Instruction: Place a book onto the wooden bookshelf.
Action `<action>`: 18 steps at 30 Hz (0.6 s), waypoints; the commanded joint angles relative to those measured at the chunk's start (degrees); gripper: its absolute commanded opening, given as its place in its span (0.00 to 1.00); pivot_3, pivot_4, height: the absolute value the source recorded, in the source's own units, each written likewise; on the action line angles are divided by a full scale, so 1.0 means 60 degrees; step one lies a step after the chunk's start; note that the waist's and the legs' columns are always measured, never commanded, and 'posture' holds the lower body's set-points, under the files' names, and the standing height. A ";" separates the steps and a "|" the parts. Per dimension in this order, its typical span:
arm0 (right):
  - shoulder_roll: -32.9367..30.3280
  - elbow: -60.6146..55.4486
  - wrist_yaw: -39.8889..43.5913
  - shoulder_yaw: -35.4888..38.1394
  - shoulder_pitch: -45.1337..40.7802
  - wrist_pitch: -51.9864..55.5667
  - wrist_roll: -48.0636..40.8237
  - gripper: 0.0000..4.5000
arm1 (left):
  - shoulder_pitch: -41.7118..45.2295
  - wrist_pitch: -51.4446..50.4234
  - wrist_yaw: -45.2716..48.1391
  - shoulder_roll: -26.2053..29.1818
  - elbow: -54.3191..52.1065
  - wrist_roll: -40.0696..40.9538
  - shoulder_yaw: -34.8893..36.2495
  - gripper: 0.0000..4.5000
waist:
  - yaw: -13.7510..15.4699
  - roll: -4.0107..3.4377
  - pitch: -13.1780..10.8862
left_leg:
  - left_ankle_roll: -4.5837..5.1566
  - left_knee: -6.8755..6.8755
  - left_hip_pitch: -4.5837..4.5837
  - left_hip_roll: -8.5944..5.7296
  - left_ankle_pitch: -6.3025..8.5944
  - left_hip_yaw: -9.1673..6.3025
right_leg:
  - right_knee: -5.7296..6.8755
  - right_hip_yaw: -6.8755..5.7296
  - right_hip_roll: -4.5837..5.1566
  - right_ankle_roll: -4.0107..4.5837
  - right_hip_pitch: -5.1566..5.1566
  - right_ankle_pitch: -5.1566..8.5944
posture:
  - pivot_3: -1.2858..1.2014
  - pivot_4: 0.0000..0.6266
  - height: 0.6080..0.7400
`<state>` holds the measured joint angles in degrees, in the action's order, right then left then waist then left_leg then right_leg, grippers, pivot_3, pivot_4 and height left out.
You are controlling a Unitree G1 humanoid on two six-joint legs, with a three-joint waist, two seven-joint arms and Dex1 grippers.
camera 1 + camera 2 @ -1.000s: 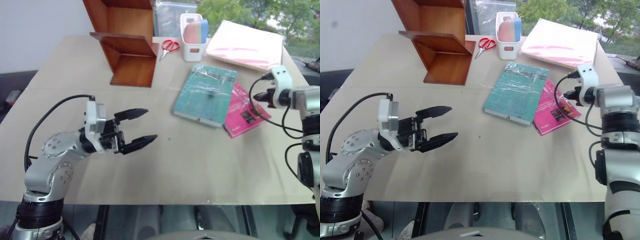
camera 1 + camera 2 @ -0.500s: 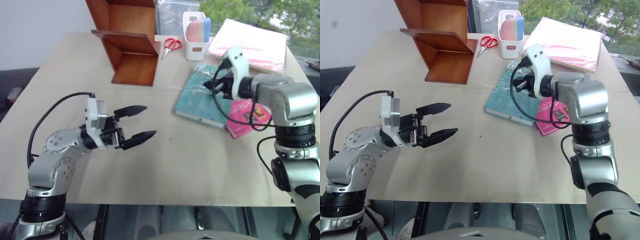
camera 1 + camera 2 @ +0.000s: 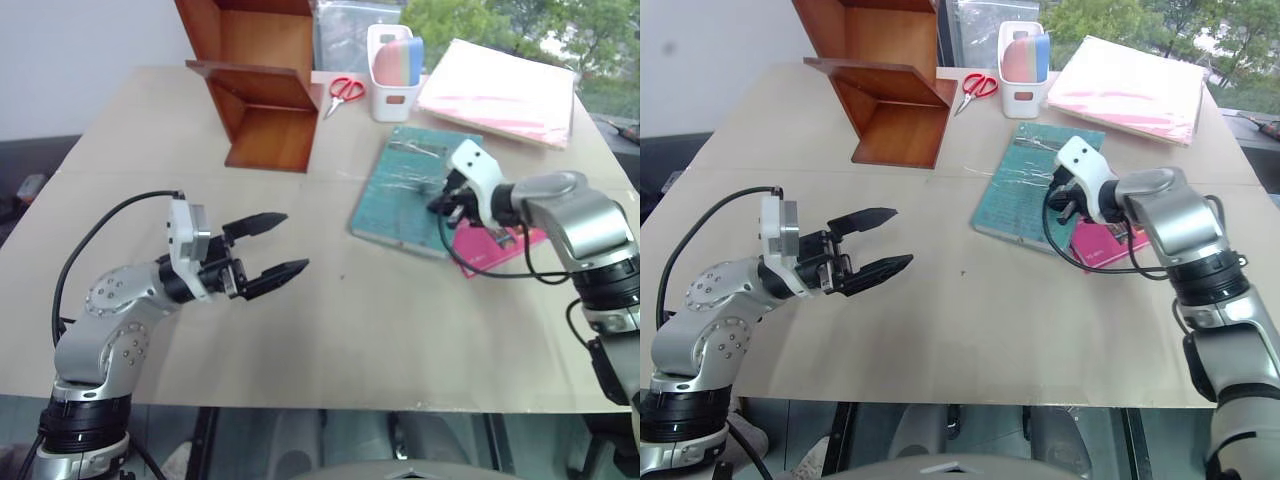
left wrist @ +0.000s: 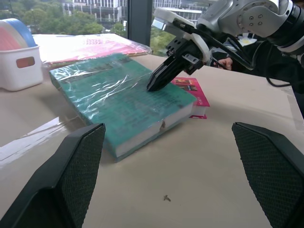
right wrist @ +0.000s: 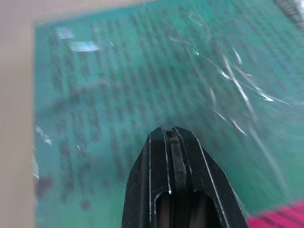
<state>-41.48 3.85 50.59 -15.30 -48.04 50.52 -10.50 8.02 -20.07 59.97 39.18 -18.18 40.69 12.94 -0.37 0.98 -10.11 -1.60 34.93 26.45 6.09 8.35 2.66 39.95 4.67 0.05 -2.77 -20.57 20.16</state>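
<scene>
Left gripper [image 3: 277, 243] — its two black fingers spread wide, holding nothing — hovers above the bare beige tabletop [image 3: 400, 320]. Behind it, at the table's far edge, stands the small reddish-brown wooden bookshelf [image 3: 262, 95] of flat boards. Further right, the thick teal-green, plastic-wrapped book [image 3: 405, 188] lies flat on the table, partly overlapping a thinner bright pink book [image 3: 495, 240]. Right gripper [image 4: 154, 84] — fingers pressed together — points down at the teal cover near its right edge.

Left end effector [image 3: 285, 243] sits low at about 8 o'clock, fingers spread wide (nothing between them), pointing roughly level toward 3 o'clock. Right end effector [image 4: 154, 84] is over at 2 o'clock, fingers pinched together, angled downward with the elbow bent.
</scene>
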 commanded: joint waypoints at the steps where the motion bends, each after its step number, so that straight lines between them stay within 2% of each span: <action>1: -0.0336 0.0659 0.0146 -0.0287 0.0378 -0.0108 0.0454 0.02 | -0.0022 0.0204 0.0009 0.0037 -0.0360 0.0063 0.0210 1.00 | -0.0014 0.0016 0.0014 | 0.0000 0.0007 0.0000 0.0001 0.0000 -0.0003 | 0.0004 -0.0001 -0.0001 0.0000 0.0003 0.0000 | 0.52 0.24 1.00; 10: -0.0592 0.1242 0.0314 -0.0138 0.0607 -0.0499 0.0709 0.02 | 0.0176 0.0226 0.0067 0.0028 -0.0162 0.0001 0.0073 1.00 | 0.0020 0.0059 0.0046 | 0.0004 0.0038 -0.0012 0.0000 0.0002 -0.0036 | 0.0009 -0.0029 0.0000 -0.0001 0.0045 -0.0001 | 0.52 0.24 1.00; 15: -0.0940 0.1316 0.0297 0.0097 0.0895 -0.0764 0.0813 0.02 | 0.0236 0.0245 0.0083 -0.0025 -0.0024 -0.0093 -0.0038 1.00 | 0.0032 0.0064 0.0049 | 0.0012 0.0028 -0.0105 -0.0001 0.0010 -0.0040 | -0.0012 -0.0036 0.0003 0.0002 0.0144 0.0002 | 0.52 0.24 1.00; 18: -0.0774 0.0564 0.0460 0.1284 0.1170 -0.0951 -0.0085 0.02 | 0.0364 0.0225 0.0059 -0.0078 0.0138 -0.0146 -0.0112 1.00 | 0.0027 0.0069 0.0052 | 0.0013 0.0029 -0.0107 -0.0001 0.0010 -0.0039 | -0.0011 -0.0035 0.0004 0.0001 0.0144 0.0001 | 0.52 0.24 1.00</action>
<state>-45.95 8.18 52.46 -9.12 -42.47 44.45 -9.42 9.16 -19.58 60.14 38.75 -16.77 39.93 12.41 -0.21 1.40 -9.80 -1.52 35.10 25.83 6.08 8.40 2.43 39.89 4.47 0.07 -2.77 -19.71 20.17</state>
